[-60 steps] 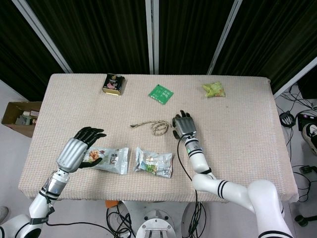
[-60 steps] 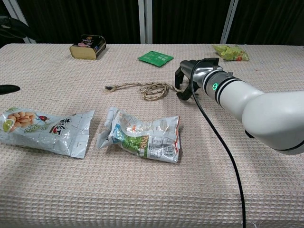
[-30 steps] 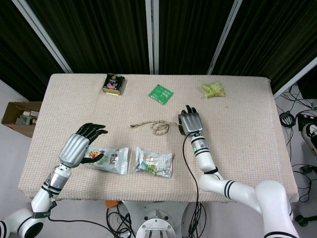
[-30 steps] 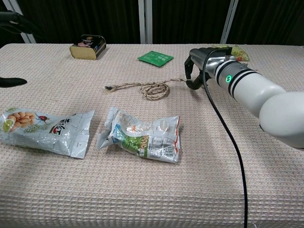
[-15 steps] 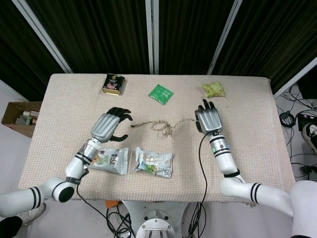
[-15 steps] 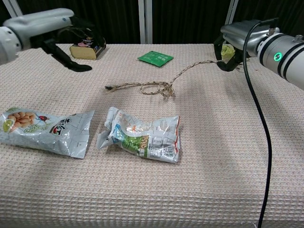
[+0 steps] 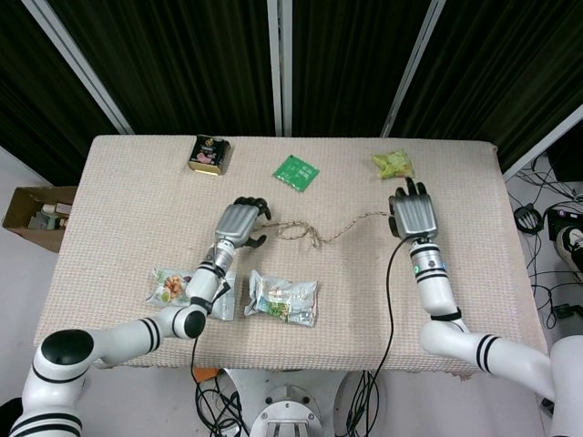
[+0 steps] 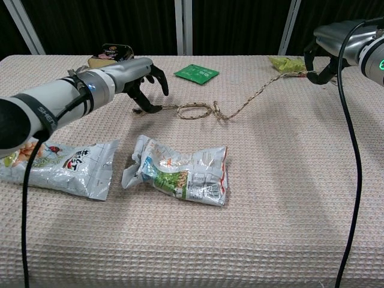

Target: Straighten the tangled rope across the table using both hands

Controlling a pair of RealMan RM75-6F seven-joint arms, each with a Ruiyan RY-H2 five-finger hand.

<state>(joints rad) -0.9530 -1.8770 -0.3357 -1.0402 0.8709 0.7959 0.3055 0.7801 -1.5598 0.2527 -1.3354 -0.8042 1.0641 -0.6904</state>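
The thin brown rope (image 7: 332,230) lies across the middle of the table (image 7: 474,273), with a small loop and knot (image 8: 195,111) left of centre. Its right stretch (image 8: 252,97) rises slightly off the cloth to my right hand (image 7: 413,215), which grips that end near the far right (image 8: 336,39). My left hand (image 7: 237,223) hovers over the rope's left end with fingers spread (image 8: 135,73). One fingertip (image 8: 150,108) touches the rope there. I see nothing held in the left hand.
Two snack bags lie in front, one at the centre (image 8: 180,170) and one at the left (image 8: 60,165). At the back are a dark tin (image 7: 209,153), a green packet (image 7: 296,171) and a green snack bag (image 7: 393,164). A cardboard box (image 7: 36,214) sits on the floor at left.
My right hand has drawn the rope's end further right, pulling the coil out into a long line. My left hand has swung in from the left onto the rope's left end.
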